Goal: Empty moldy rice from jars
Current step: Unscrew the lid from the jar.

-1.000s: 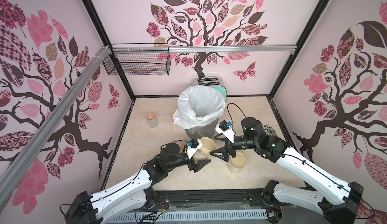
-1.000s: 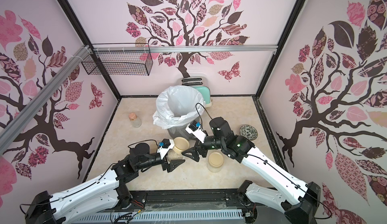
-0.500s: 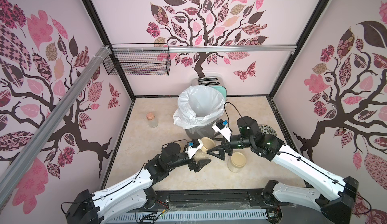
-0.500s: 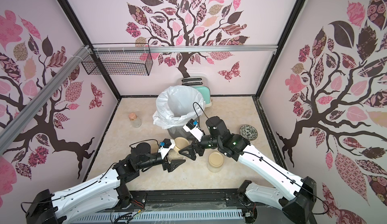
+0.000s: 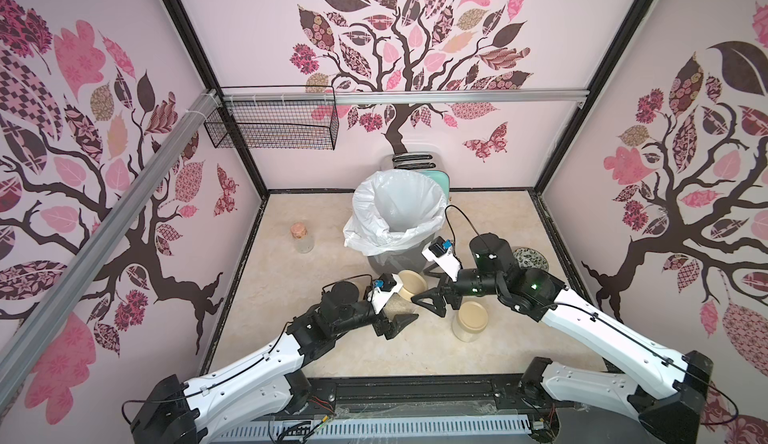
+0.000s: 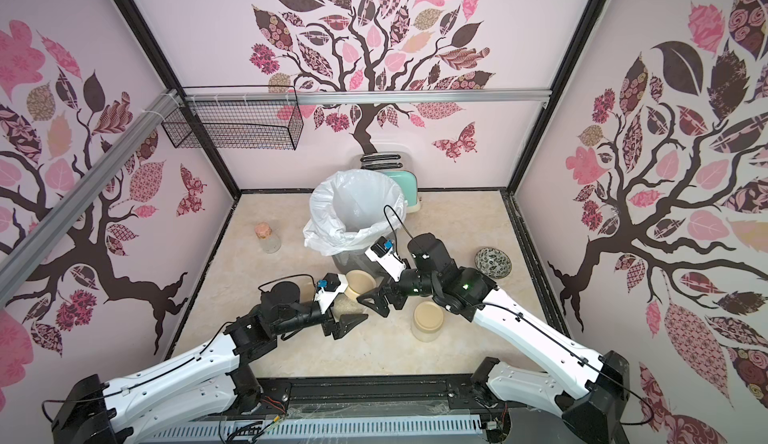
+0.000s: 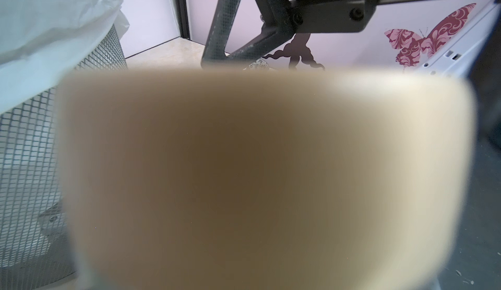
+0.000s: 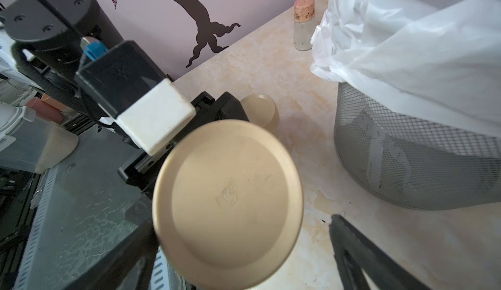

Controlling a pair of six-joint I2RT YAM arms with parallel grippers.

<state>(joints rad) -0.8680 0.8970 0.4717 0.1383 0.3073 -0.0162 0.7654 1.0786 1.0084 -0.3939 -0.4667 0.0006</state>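
My left gripper (image 5: 401,311) is shut on a jar (image 5: 411,285), tilted so its beige lid (image 8: 227,193) faces the right arm. Moldy rice (image 6: 347,309) shows pale through its glass between the fingers. That lid fills the left wrist view as a beige blur (image 7: 244,166) and hides the left jaws. My right gripper (image 5: 428,305) is open, its fingers (image 8: 352,248) standing either side of the lid without touching it. A second lidded jar (image 5: 469,321) stands on the table under the right wrist. A third jar (image 8: 259,109) stands beyond the left gripper, beside the bin.
A mesh bin (image 5: 399,259) lined with a white bag stands just behind both grippers. A cork-stoppered flask (image 5: 302,238) sits at the left, a dark patterned bowl (image 5: 532,258) at the right. A teal appliance (image 5: 438,178) is at the back wall, to the right of a wire basket (image 5: 274,130).
The right gripper has shifted a little to the left, closer to the held jar's lid, still open. The left arm and its jar have stayed put.
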